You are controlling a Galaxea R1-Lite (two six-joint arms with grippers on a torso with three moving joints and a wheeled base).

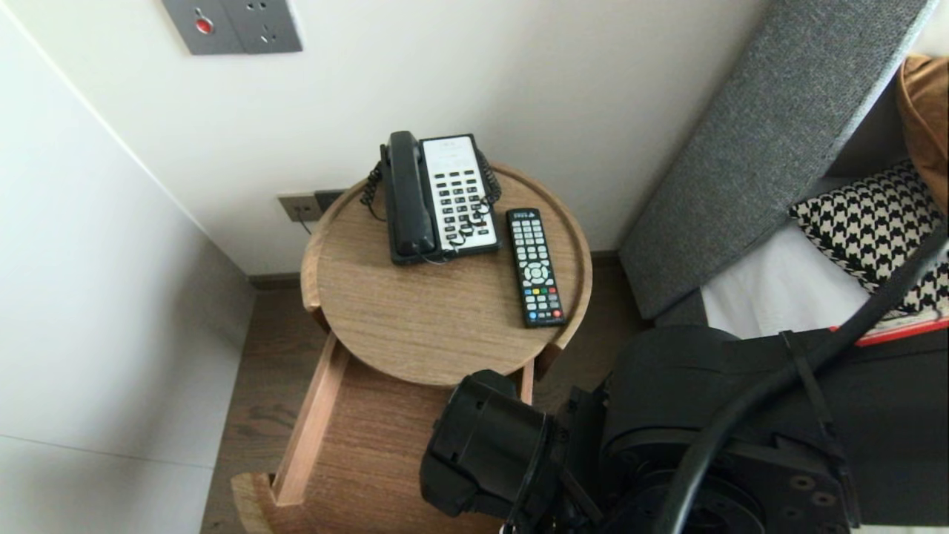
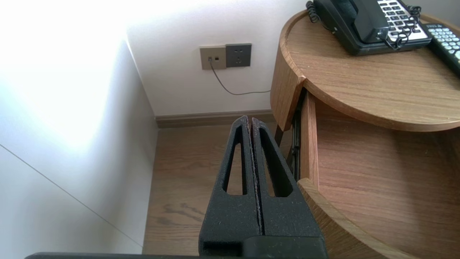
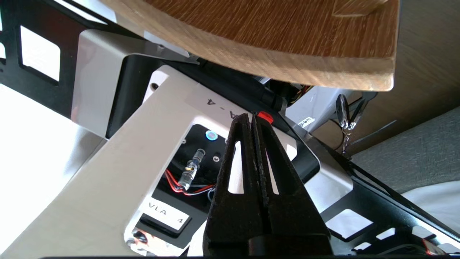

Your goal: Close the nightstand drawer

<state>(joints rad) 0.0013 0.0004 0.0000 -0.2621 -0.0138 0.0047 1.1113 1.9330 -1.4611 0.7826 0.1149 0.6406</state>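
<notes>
Open drawer (image 1: pixel 310 424) under round table (image 1: pixel 415 326) bearing phone (image 1: pixel 441 196) and remote (image 1: pixel 535 267). Beside its side wall, left tool (image 2: pixel 250 120) pressed together, empty. Near its curved front, right tool (image 3: pixel 254 118) likewise together

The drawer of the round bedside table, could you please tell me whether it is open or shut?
Open: the drawer sticks out from under the tabletop, its wooden floor showing.
</notes>
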